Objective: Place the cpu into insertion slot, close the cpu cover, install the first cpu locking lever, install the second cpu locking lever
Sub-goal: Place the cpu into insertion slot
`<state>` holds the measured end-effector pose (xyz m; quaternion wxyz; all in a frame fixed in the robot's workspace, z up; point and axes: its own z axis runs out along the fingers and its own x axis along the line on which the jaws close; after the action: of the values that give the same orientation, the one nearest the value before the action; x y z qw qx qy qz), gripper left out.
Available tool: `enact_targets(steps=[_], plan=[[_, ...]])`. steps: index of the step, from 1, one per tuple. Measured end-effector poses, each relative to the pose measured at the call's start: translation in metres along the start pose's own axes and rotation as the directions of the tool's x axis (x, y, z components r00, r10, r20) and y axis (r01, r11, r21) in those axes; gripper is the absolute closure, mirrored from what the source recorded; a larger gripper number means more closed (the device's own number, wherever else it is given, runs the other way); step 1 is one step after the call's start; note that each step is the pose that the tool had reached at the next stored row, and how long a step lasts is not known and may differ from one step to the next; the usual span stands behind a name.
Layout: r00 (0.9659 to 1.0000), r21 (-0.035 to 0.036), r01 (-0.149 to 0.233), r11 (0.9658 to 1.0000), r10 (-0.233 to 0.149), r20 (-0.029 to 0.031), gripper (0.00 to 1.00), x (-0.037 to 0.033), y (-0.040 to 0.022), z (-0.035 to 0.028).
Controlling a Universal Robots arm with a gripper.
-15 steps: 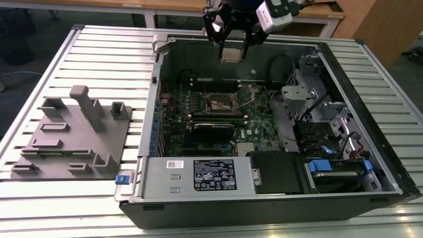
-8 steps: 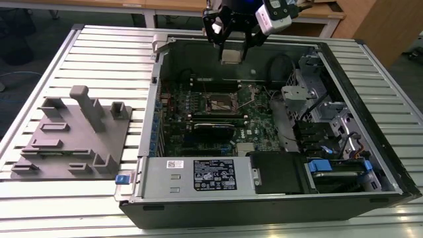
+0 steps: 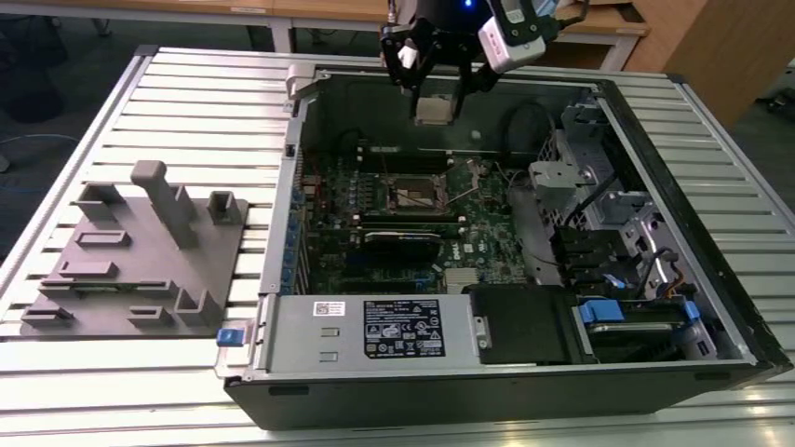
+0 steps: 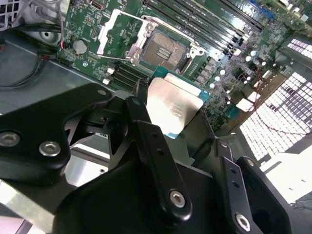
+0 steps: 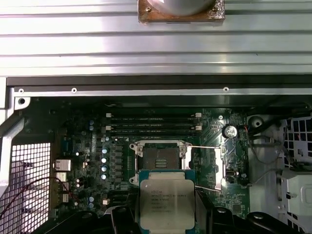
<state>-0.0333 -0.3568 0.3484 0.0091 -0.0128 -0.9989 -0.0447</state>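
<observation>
A silver slatted metal table [image 3: 162, 93] lies below the fingers [image 3: 405, 67] of the gripper [image 3: 435, 101] and runs out well to either side of them, its ridges shining in even light. Beyond the fingers, past the table's far edge, stand pale wooden desks [image 3: 323, 11] on white legs. Dark grey floor [image 3: 186, 30] shows to the exterior view's left of the fingers, and a wooden panel [image 3: 708, 47] to their right.

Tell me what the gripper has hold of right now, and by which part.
The gripper holds the cpu, pinched by two opposite edges between its fingers, metal top left bare. It is not yet in the empty insertion slot.
</observation>
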Motion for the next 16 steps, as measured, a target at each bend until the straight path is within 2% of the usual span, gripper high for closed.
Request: enact_targets(steps=[4, 10, 16], plan=[[1.0, -0.0004, 0.0, 1.0, 0.0, 0.0002, 0.46, 0.0, -0.0001, 0.0008], [1.0, -0.0003, 0.0, 1.0, 0.0, 0.0001, 0.46, -0.0001, -0.0007, 0.0074], [1.0, -0.0004, 0.0, 1.0, 0.0, 0.0002, 0.46, -0.0002, -0.001, 0.0106]])
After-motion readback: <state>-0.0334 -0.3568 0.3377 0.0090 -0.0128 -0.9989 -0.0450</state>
